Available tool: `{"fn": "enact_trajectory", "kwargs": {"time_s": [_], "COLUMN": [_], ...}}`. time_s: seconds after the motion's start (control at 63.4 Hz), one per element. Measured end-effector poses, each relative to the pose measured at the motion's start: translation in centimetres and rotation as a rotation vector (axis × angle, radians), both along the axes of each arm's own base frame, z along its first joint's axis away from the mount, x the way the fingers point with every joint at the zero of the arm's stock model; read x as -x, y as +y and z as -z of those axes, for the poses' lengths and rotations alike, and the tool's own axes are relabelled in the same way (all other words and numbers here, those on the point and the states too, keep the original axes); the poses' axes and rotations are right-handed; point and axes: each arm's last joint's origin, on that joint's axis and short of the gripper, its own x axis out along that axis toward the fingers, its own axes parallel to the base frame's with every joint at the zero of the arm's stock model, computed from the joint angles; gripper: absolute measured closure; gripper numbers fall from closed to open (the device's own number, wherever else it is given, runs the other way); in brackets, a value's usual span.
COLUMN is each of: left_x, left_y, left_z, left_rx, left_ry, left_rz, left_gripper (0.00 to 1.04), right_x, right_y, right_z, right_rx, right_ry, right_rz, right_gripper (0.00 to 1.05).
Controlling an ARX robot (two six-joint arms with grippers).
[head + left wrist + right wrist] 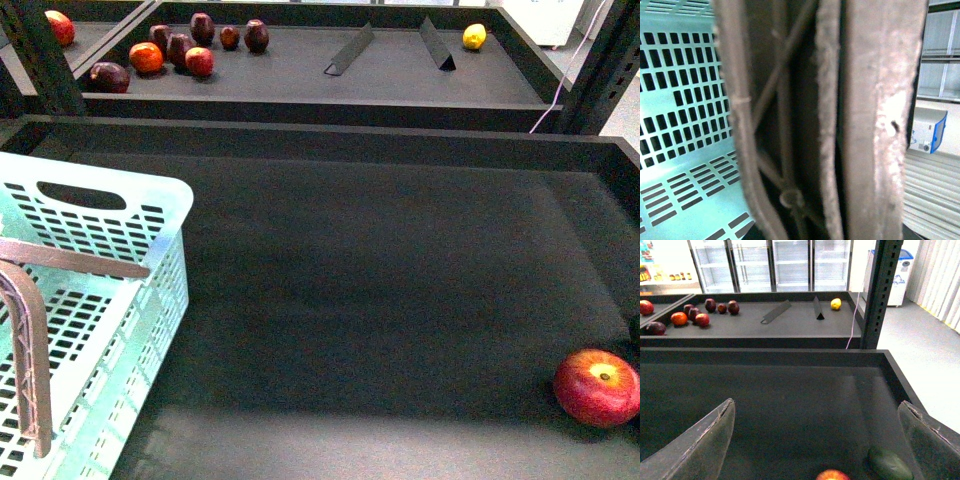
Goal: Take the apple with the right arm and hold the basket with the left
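Note:
The apple [598,387], large, red, with a yellowish patch at its stem, lies on the dark shelf at the near right corner. In the right wrist view the apple [832,475] shows at the frame's lower edge between the spread fingers of my right gripper [817,440], which is open and above it. The pale teal basket [100,300] stands at the near left, its brown-grey handles [30,350] raised. My left gripper is shut on a basket handle [865,125], which fills the left wrist view, with the slotted basket wall [680,100] behind. Neither arm shows in the front view.
A dark green oval object [890,465] lies beside the apple toward the shelf's right wall. On the far shelf sit several small dark red apples [180,50], a yellow fruit [474,36] and two dark dividers [350,50]. A black upright post [882,290] stands at the right.

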Motion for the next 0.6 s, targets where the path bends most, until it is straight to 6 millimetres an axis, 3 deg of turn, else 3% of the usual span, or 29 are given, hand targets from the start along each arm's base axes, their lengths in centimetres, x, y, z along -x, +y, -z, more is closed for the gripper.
{"fn": "enact_trajectory", "kwargs": {"time_s": [0.3, 0.426, 0.6], "left_x": [0.5, -0.8, -1.9], "left_y": [-2.3, -5.7, -9.5], "left_z": [-3.4, -7.0, -9.8], "left_rx": [-0.17, -0.243, -0.264], "left_ry": [-0.043, -0.092, -0.167], "left_rz": [0.145, 0.269, 0.387], "left_gripper": [0.9, 0.9, 0.9], "right_x": [0.0, 0.0, 0.0], "right_y": [0.0, 0.0, 0.0], "right_z": [0.0, 0.0, 0.0], "right_rx": [0.0, 0.0, 0.0], "right_ry": [0.0, 0.0, 0.0], "right_rz": [0.0, 0.0, 0.0], "right_gripper": [0.09, 0.09, 0.09]}}
